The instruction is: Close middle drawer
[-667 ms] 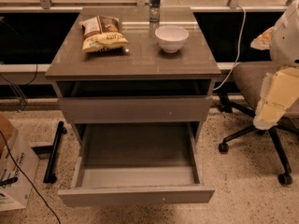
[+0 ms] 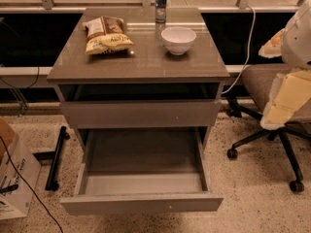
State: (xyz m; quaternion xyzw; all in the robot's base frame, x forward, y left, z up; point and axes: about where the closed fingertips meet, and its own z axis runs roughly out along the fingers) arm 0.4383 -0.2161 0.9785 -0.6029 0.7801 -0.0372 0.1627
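Observation:
The middle drawer (image 2: 141, 203) is pulled far out of the grey-brown cabinet, low in the camera view. It is a long shallow box and it is empty. Its slim flat front faces me and has a tiny pale dot right of centre. Above it sits the taller-fronted top drawer (image 2: 141, 113), with a dark gap under the tabletop. The lowest drawer is hidden beneath the open one. My arm comes in at the right edge, and its pale cream gripper (image 2: 274, 118) hangs to the right of the cabinet, in front of the chair and apart from the drawer.
On the tabletop (image 2: 194, 64) lie a chip bag (image 2: 106, 34), a white bowl (image 2: 178, 39) and a can (image 2: 161, 5). An office chair (image 2: 265, 89) stands at the right. A cardboard box (image 2: 12, 178) and a black bar (image 2: 56, 157) lie on the floor at the left.

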